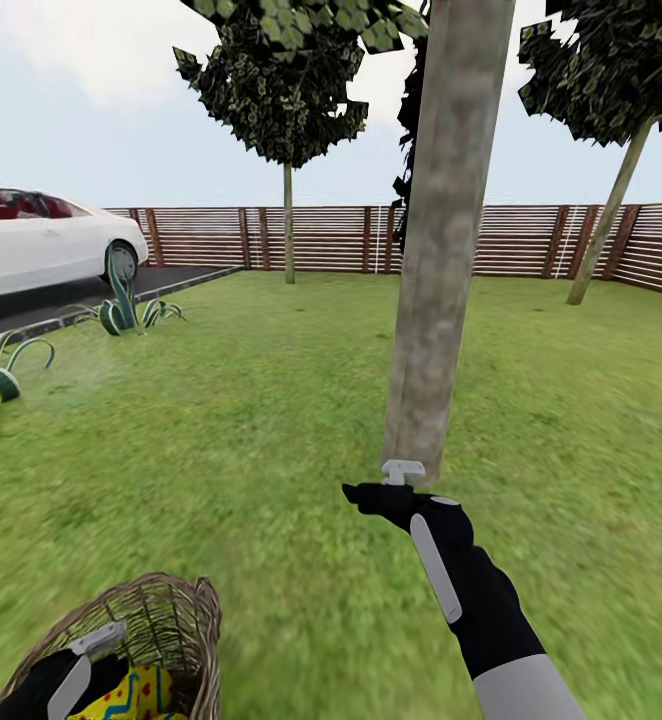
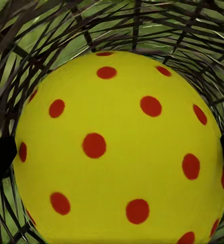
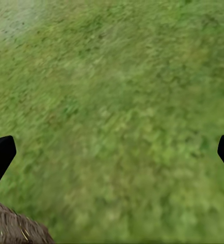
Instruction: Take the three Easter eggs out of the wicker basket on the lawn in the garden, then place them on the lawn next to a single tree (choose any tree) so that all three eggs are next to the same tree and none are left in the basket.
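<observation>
Inside the wicker basket (image 2: 35, 35), an egg (image 2: 119, 147) sits between the left jaws, seemingly untouched.

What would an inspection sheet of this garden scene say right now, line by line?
Surface: lawn, green, mottled.
Job's things: egg in the basket; thick tree straight ahead.
Clutter: spiky plants near the driveway.
Grippers: left gripper down in the basket, fingers open either side of the egg; right gripper open over grass, near the trunk's foot.
Cables: nothing seen.
Surroundings: slat fence, white car, thin trees.
</observation>
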### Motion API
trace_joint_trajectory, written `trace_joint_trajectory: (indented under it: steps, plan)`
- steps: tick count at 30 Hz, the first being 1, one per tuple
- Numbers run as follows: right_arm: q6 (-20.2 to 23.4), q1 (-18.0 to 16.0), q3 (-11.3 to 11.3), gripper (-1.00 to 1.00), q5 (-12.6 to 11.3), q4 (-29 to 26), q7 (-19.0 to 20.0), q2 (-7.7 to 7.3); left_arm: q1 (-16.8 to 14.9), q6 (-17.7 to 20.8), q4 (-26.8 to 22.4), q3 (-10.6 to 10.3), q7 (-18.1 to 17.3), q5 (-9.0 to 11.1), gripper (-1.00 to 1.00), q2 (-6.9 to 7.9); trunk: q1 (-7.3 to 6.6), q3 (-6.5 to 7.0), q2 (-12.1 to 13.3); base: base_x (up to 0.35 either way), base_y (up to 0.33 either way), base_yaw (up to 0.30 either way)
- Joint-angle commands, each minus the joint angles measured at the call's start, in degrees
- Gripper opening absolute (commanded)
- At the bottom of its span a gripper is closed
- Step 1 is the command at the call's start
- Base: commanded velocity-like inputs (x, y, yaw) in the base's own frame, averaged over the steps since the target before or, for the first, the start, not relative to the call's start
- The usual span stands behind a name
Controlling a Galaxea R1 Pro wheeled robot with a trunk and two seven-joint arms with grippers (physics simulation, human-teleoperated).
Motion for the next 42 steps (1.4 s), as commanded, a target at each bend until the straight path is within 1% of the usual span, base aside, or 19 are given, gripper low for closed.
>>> trace_joint_trajectory:
  steps: [1,6,19,32,42]
  plan:
    - [0.28,-0.02,-0.03,1.0,0.05,-0.05,0.12,0.02,-0.01,0.31,-0.2,0.08,0.3,0.61,-1.0,-0.02,-0.24,0.12,0.39,0.0,0.0,0.0]
    - [0.29,-0.03,-0.02,1.0,0.05,-0.05,0.12,0.02,0.01,0.41,-1.35,0.08,0.06,0.61,-1.0,-0.03,-1.33,1.02,2.4,0.0,0.0,0.0]
    - [0.3,-0.02,-0.02,1.0,0.05,-0.05,0.12,0.02,-0.07,0.82,-1.66,0.03,0.08,0.33,-1.0,-0.12,-4.19,3.36,7.61,0.0,0.0,0.0]
    - [0.3,-0.03,-0.02,1.0,0.05,-0.05,0.12,0.09,0.01,0.77,-3.66,0.04,0.08,0.26,-1.0,-0.12,-7.05,5.69,12.82,-0.023,-0.017,0.0]
    - [0.3,-0.03,-0.02,1.0,0.05,-0.05,0.12,0.11,0.01,0.77,-4.01,0.06,0.08,0.26,-1.0,-0.12,-9.24,7.49,16.83,-0.028,-0.021,0.0]
